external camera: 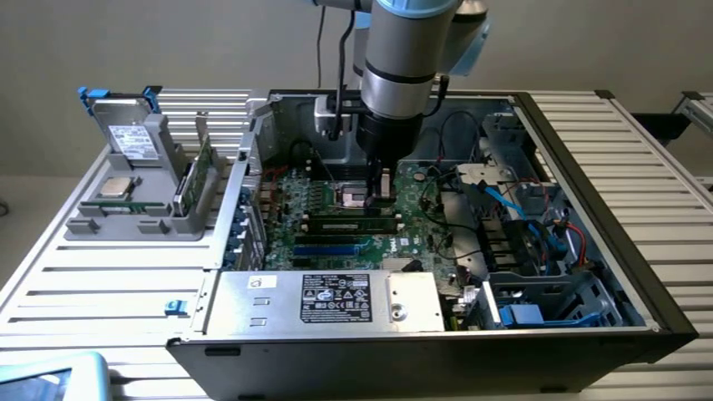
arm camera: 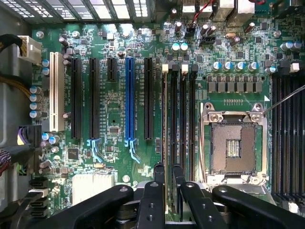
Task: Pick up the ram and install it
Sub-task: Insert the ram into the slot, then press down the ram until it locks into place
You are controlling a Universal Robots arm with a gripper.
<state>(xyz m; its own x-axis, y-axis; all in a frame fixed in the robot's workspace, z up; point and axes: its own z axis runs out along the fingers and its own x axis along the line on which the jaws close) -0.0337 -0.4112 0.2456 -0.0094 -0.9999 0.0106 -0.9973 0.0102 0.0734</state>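
My fingers (arm camera: 159, 177) are part open at the ram (external camera: 354, 224) in its motherboard (arm camera: 114, 119) slot. I judge installation is underway, and seating calls for a straight, even press.

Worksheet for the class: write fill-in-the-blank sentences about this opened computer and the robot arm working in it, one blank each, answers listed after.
1. Among the black expansion slots on the green motherboard, one long slot is coloured ____.
2. The metal-framed square processor socket is ____.
3. The square silver processor chip rests in the grey holder at the exterior view's ____.
4. The black gripper is at the slim green ram stick inside the open computer ____.
Answers: blue; empty; left; case.
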